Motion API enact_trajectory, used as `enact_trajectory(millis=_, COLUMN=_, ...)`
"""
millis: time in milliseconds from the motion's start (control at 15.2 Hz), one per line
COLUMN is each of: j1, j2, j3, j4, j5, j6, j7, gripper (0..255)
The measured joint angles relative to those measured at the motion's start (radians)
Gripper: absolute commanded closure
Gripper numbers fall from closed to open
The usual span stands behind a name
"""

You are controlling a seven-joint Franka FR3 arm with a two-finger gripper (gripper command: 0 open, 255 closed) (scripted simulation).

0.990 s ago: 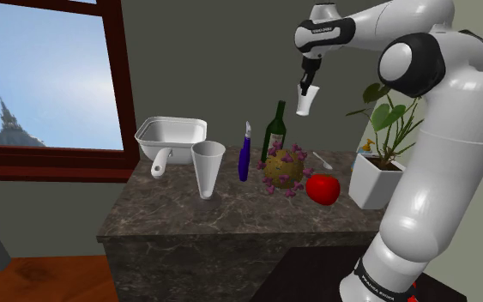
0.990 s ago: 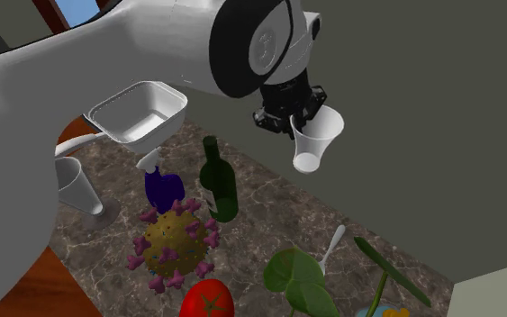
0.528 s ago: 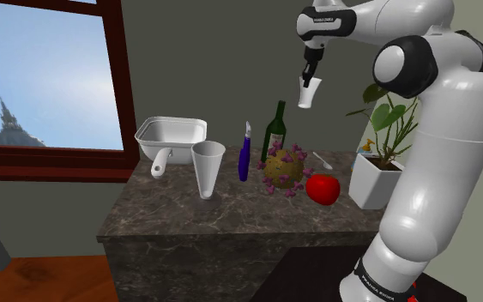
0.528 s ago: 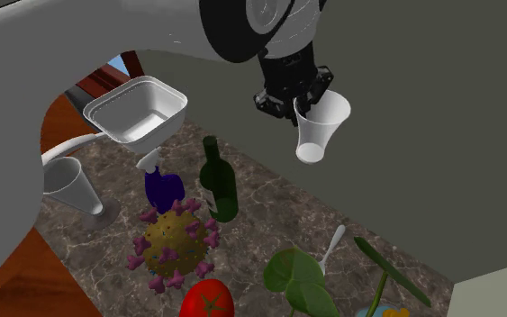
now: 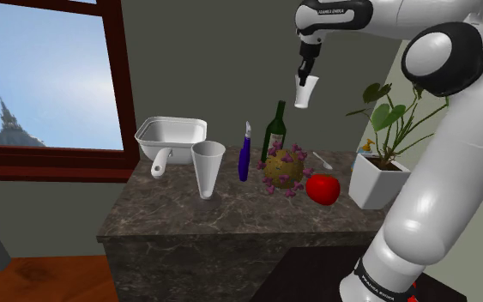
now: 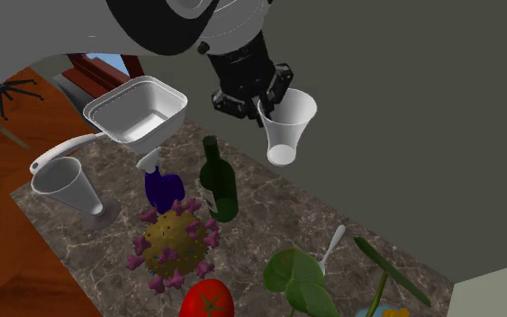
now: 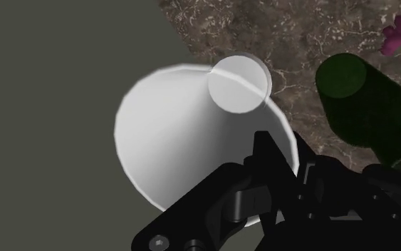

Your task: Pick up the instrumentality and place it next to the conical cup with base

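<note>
in the wrist view my fingers [image 7: 271, 171] cover the near rim of the cup [image 7: 177, 135] — where they pinch it is hidden. the bottle [image 7: 362, 107] runs under my hand, its base in view, and the spiky ball [image 7: 398, 39] is cut by the edge. in the shoulder view my arm [image 5: 437, 172] hides one side of the plant pot [image 5: 370, 182]; a yellow thing [image 5: 368, 144] by it is too small to name. in the second exterior view the tomato [image 6: 208, 302] is cut by the bottom edge, and the ball hides the lower part of the purple tool [image 6: 161, 189] — its end can't be told.
</note>
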Motion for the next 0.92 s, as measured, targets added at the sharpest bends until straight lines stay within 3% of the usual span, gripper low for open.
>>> enact_trajectory(millis=462, j1=0.078, j2=-0.195, j3=0.108, j4=-0.209, j5=-0.1, j6=-0.02, j7=0.194, gripper=255)
enact_trajectory(millis=924, j1=0.132, j2=-0.307, j3=0.223, j4=-0.312, j5=-0.127, j6=-0.077, j7=0.359, gripper=255)
